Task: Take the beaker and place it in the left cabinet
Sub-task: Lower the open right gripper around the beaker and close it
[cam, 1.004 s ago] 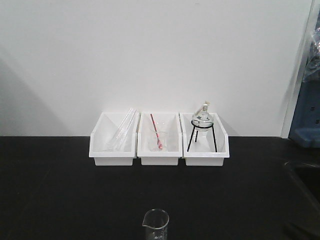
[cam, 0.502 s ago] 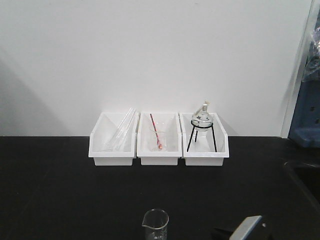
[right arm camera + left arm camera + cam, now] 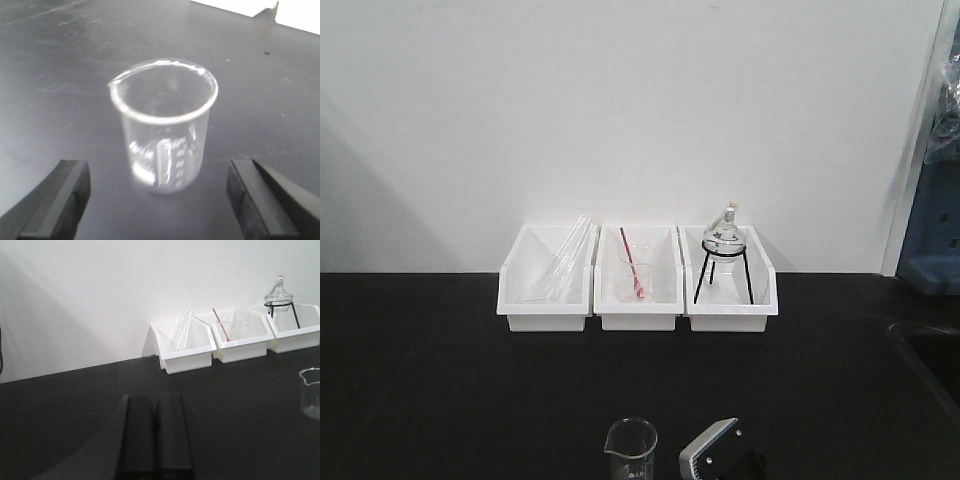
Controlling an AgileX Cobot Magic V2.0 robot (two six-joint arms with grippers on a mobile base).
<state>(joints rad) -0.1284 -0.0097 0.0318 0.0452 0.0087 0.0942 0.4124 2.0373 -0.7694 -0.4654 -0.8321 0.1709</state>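
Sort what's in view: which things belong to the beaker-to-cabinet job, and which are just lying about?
Job: beaker; right gripper, open, facing it. Cabinet not in view.
Lying about: white bins; glass tubes; second beaker with red rod; round flask on tripod; left gripper, shut.

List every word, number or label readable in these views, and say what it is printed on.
No text can be read in any view.
Beaker: white graduation marks and a printed patch on its wall, too blurred to read in the right wrist view.
White bins and black counter: no text visible.
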